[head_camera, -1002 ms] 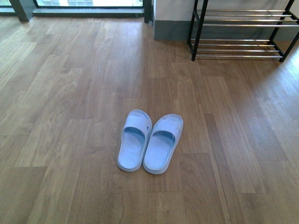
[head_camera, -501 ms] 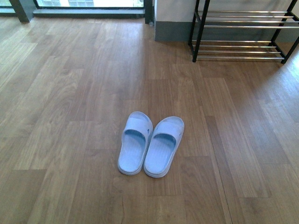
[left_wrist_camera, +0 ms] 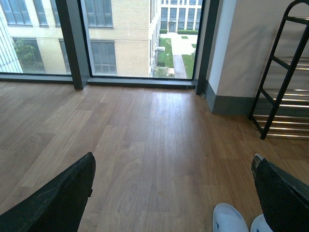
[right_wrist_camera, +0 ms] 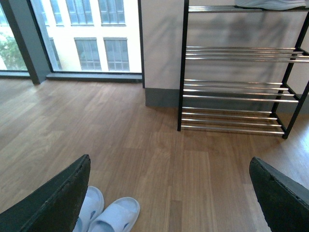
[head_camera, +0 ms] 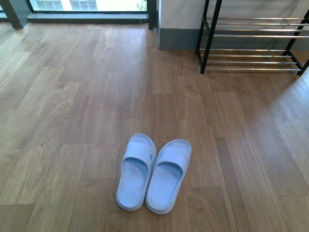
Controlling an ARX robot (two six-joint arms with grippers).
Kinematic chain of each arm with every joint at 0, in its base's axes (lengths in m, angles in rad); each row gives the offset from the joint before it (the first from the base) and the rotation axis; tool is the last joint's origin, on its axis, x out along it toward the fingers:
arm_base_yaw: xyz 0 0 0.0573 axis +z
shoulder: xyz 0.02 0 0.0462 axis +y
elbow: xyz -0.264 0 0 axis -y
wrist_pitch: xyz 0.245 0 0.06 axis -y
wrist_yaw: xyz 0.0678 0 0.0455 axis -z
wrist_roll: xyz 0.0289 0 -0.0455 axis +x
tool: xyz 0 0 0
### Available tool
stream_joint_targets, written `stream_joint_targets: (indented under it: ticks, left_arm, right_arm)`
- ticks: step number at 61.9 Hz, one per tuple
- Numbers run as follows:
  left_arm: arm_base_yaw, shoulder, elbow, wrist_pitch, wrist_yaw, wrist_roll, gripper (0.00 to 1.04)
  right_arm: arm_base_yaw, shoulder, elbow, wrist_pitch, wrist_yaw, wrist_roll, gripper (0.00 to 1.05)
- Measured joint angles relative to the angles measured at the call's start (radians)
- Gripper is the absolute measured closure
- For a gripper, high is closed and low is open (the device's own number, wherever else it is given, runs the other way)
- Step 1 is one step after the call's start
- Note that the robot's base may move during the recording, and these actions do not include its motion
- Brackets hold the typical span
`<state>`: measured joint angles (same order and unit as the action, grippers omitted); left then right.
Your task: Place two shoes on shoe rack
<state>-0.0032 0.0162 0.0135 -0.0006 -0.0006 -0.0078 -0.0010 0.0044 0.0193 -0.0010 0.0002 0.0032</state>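
With the left tool (left_wrist_camera: 173,164) and right tool (right_wrist_camera: 169,162) both spread wide and empty, the pale blue slides (head_camera: 159,176), side by side on the floor (head_camera: 72,121) well short of the shoe rack (head_camera: 210,34), are best gripped by the straps (head_camera: 141,153).

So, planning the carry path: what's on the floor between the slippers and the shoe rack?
Nothing. In the front view only bare wooden floor runs from the pale blue slippers to the shoe rack; the right wrist view shows the same.
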Motion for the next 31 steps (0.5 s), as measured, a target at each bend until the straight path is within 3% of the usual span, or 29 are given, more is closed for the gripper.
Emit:
stream_joint_targets:
  ticks: [16,21,23,31]
  left_arm:
    - [0.000,0.000,0.000,0.000,0.000,0.000,0.09]
    - [0.000,0.000,0.000,0.000,0.000,0.000,0.09]
    - [0.000,0.000,0.000,0.000,0.000,0.000,0.09]
    - [0.000,0.000,0.000,0.000,0.000,0.000,0.09]
  right_arm:
    - [0.000,0.000,0.000,0.000,0.000,0.000,0.09]
    - [0.043,0.047,0.004,0.008,0.095,0.003,0.09]
    - [0.074,0.113,0.007,0.043,0.137,0.004,0.09]
    - [0.141,0.475,0.040,0.269,0.138,0.011,0.09]
